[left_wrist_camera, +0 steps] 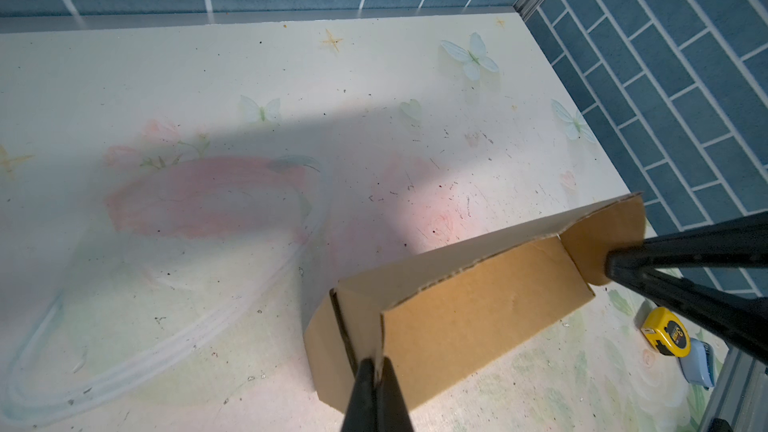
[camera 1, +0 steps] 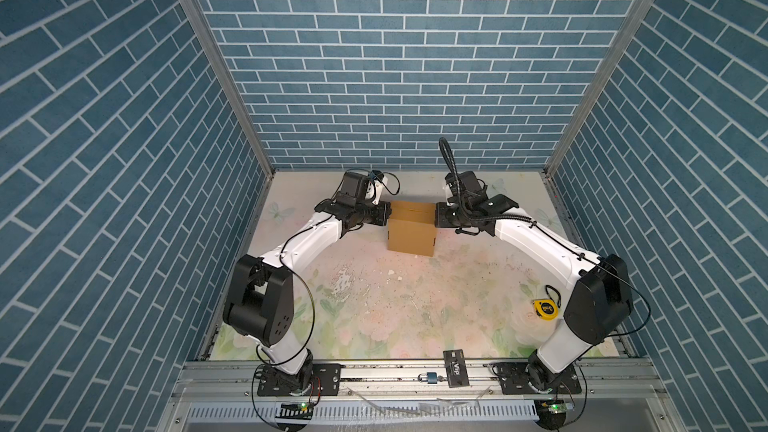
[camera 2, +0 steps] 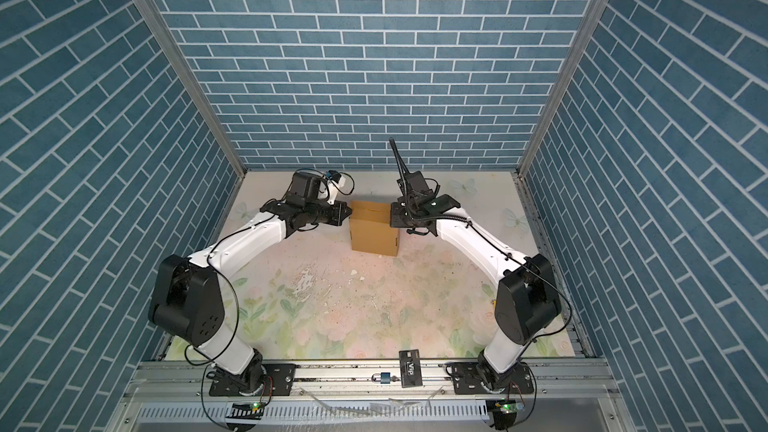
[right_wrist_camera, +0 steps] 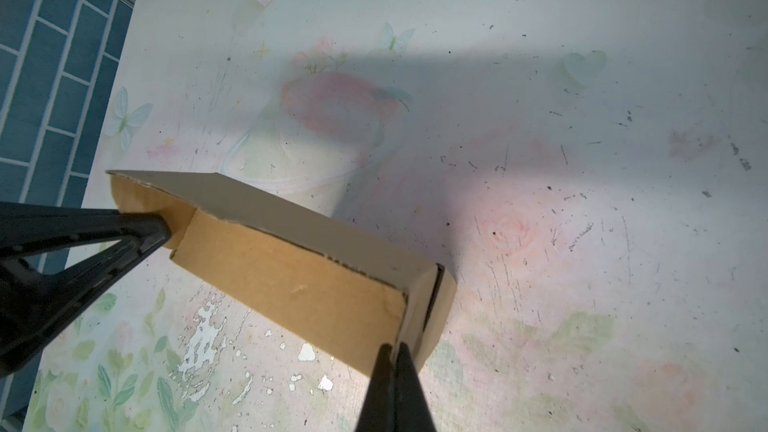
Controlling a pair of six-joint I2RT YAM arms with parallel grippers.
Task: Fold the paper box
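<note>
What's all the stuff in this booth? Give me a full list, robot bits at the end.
Paper box: one, tan-brown, towards the back of the table, between the two grippers.
Tape measure: one, yellow and black, right side of the table by the right arm.
Padlock: one, blue with a silver shackle, on the front rail.
Card: one, black, beside the padlock, across the table's front edge and the rail.
Table: one, pale floral cover, scuffed.
Walls: three, blue brick pattern, around the table.
Left arm, right arm: two, white and black, based on the rail.
Left gripper, right gripper: two, black, each pinched shut on a box end.
</note>
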